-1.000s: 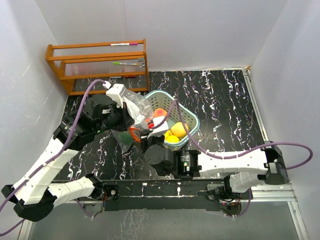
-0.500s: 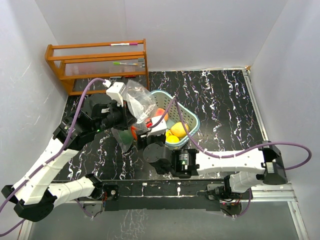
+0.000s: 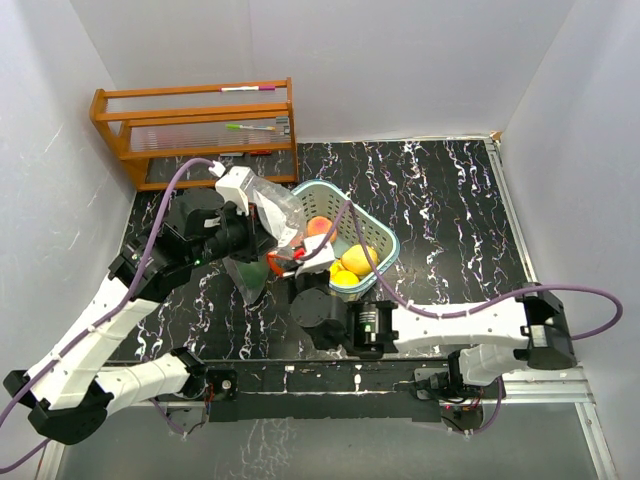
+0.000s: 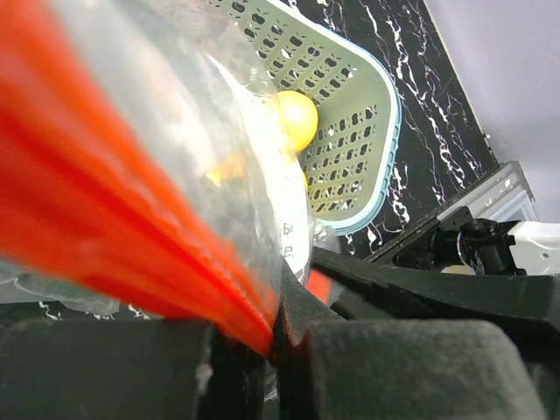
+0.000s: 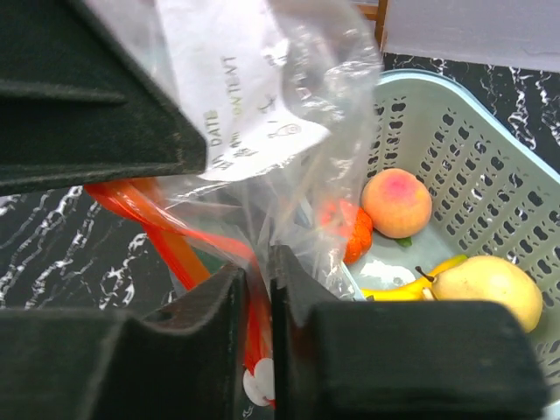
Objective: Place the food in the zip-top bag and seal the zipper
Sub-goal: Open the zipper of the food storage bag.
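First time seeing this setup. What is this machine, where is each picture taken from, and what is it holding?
Two robot arms work over a black marbled table. One picture looks down from above; the other two come from wrist cameras. The left gripper and right gripper are both shut on a clear zip-top bag at its orange zipper edge. A teal basket holds toy food, including a peach and a pear. A wooden rack stands at the back.
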You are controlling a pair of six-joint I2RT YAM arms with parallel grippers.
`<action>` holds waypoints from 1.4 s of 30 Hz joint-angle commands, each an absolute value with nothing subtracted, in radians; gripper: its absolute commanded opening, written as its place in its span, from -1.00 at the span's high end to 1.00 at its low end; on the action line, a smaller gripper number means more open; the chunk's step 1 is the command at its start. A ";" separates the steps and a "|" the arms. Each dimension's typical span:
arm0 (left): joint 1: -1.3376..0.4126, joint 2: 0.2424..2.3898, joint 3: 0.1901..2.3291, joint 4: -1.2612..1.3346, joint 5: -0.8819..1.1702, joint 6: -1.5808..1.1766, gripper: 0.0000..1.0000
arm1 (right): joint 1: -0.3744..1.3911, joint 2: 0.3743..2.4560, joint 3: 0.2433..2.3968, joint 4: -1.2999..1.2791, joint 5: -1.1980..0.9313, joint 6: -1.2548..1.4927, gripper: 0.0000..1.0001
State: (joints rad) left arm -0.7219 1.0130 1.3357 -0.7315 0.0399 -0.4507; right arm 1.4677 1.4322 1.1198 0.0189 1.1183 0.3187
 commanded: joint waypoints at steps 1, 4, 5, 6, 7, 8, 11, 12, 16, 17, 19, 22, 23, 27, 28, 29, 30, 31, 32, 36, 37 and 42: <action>-0.721 0.971 1.314 -0.725 0.056 -0.449 1.00 | 1.456 1.308 1.052 0.126 1.179 0.309 0.82; -0.720 0.949 1.298 -0.724 0.042 -0.418 0.72 | 1.451 1.239 1.007 0.128 1.175 0.316 0.84; -0.720 0.937 1.292 -0.724 0.036 -0.403 0.58 | 1.450 1.215 0.998 0.128 1.171 0.315 0.84; -0.721 0.921 1.286 -0.722 0.029 -0.388 0.43 | 1.450 1.196 0.989 0.127 1.165 0.310 0.85; -0.721 0.899 1.276 -0.716 0.024 -0.370 0.18 | 1.450 1.178 0.985 0.125 1.153 0.306 0.85; -0.721 0.865 1.263 -0.699 0.030 -0.346 -0.02 | 1.450 1.160 0.982 0.120 1.145 0.305 0.85; -0.721 0.779 1.238 -0.647 0.077 -0.279 -0.88 | 1.448 1.127 0.980 0.096 1.124 0.319 0.84; -0.721 0.750 1.228 -0.622 0.096 -0.263 -0.94 | 1.448 1.120 0.977 0.093 1.114 0.327 0.85; -0.721 0.650 1.181 -0.537 0.171 -0.251 -0.95 | 1.450 1.107 0.974 0.092 1.095 0.365 0.84; -0.721 0.634 1.167 -0.523 0.185 -0.261 -0.94 | 1.449 1.107 0.976 0.092 1.094 0.375 0.85; -0.721 0.609 1.126 -0.496 0.220 -0.279 -0.95 | 1.449 1.106 0.983 0.098 1.084 0.390 0.84; -0.721 0.573 1.038 -0.434 0.235 -0.328 -0.95 | 1.450 1.105 0.996 0.128 1.048 0.394 0.84; -0.721 0.562 1.002 -0.407 0.230 -0.351 -0.94 | 1.450 1.106 1.000 0.139 1.033 0.395 0.84; -0.721 0.547 0.906 -0.279 0.182 -0.428 -0.67 | 1.450 1.109 1.007 0.174 0.981 0.397 0.84; -0.721 0.552 0.897 -0.265 0.156 -0.447 -0.63 | 1.449 1.108 1.008 0.177 0.972 0.398 0.85; -0.721 0.558 0.892 -0.253 0.133 -0.460 -0.62 | 1.449 1.105 1.010 0.178 0.964 0.400 0.84; -0.721 0.566 0.887 -0.245 0.110 -0.467 -0.61 | 1.450 1.101 1.010 0.178 0.957 0.402 0.85; -0.721 0.573 0.884 -0.239 0.088 -0.473 -0.61 | 1.448 1.097 1.008 0.179 0.950 0.404 0.84; -0.721 0.579 0.881 -0.230 0.071 -0.479 -0.61 | 1.449 1.094 1.006 0.179 0.945 0.406 0.84; -0.721 0.588 0.874 -0.158 0.046 -0.507 -0.61 | 1.450 1.081 0.997 0.174 0.945 0.410 0.85; -0.721 0.588 0.871 -0.138 0.044 -0.515 -0.61 | 1.450 1.080 0.995 0.172 0.944 0.413 0.85; -0.721 0.601 0.853 -0.087 0.011 -0.543 -0.52 | 1.450 1.068 0.987 0.174 0.919 0.426 0.85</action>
State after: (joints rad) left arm -0.7227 0.5911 0.8642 -0.1768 0.0563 -0.5079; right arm 1.4509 1.1023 0.9775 0.1146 0.9409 0.4046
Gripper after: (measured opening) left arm 0.775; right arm 0.081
